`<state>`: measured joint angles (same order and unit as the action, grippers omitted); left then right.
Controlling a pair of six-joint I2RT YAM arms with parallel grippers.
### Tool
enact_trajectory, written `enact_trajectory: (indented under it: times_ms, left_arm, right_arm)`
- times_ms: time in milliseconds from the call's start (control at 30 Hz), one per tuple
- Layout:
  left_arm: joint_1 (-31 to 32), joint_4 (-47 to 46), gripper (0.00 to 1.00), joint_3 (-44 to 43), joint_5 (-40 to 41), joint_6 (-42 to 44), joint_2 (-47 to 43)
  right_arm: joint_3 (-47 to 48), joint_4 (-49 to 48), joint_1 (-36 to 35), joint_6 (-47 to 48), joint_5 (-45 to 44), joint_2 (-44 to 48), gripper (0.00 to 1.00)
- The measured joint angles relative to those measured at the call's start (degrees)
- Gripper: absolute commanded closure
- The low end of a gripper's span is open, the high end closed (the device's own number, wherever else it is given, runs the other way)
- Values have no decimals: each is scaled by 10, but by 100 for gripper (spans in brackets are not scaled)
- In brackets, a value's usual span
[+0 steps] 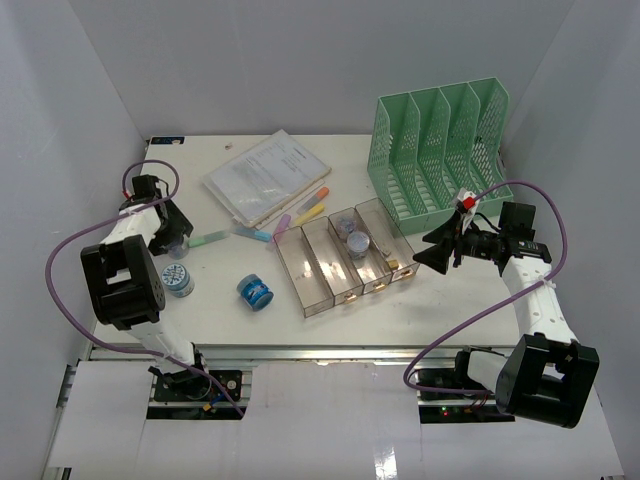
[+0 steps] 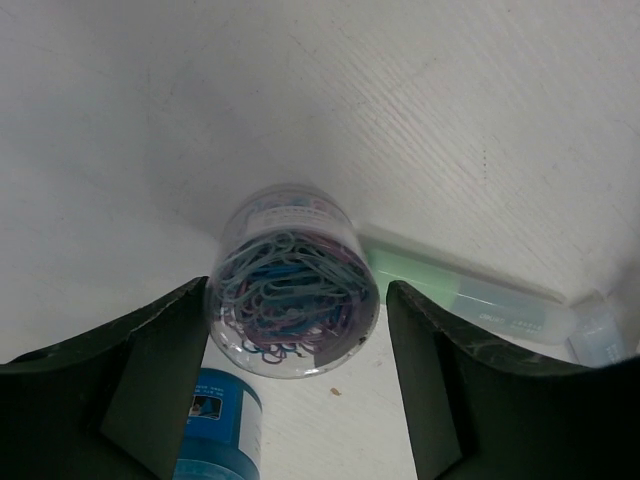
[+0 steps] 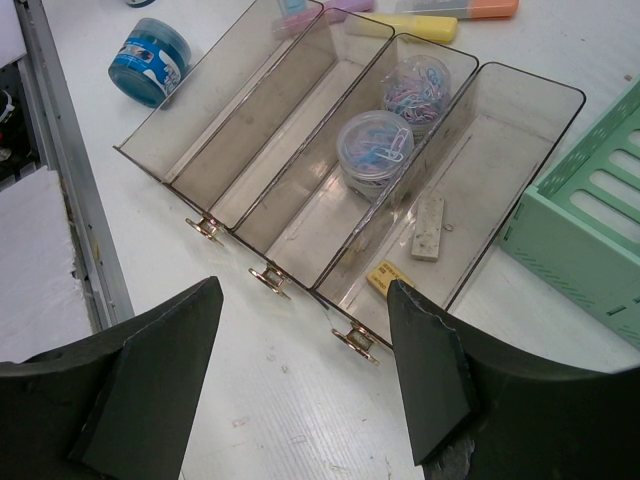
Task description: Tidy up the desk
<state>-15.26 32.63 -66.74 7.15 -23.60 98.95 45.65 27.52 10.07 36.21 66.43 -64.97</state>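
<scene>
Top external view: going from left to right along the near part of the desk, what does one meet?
A pale-lidded tub → blue tub → clear tray → right pincer.

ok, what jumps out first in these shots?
The mint-green file rack at the far right of the desk, then the clear four-compartment tray at centre, two paper-clip tubs in one slot. On the left, the left gripper straddles a third clip tub, jaws open.

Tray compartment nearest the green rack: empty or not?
Not empty: in the clear tray, it holds a small grey block and a yellow piece on its floor.
</scene>
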Motion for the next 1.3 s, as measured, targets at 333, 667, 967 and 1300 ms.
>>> enact_trajectory:
  times_ms: [333, 667, 967, 1300]
  left_arm:
    - [0, -1, 71, -1, -6, 3, -4]
    - [32, -21, 89, -1, -97, -12, -143]
    - [309, -75, 90, 6, -200, -82, -201]
    - [555, -124, 88, -35, -205, -144, -44]
  right_arm:
    - [0, 0, 0, 0, 0, 0, 26]
    - [0, 0, 0, 0, -1, -1, 27]
    - [0, 0, 0, 2, -9, -11, 27]
    - [0, 0, 1, 2, -20, -21, 26]
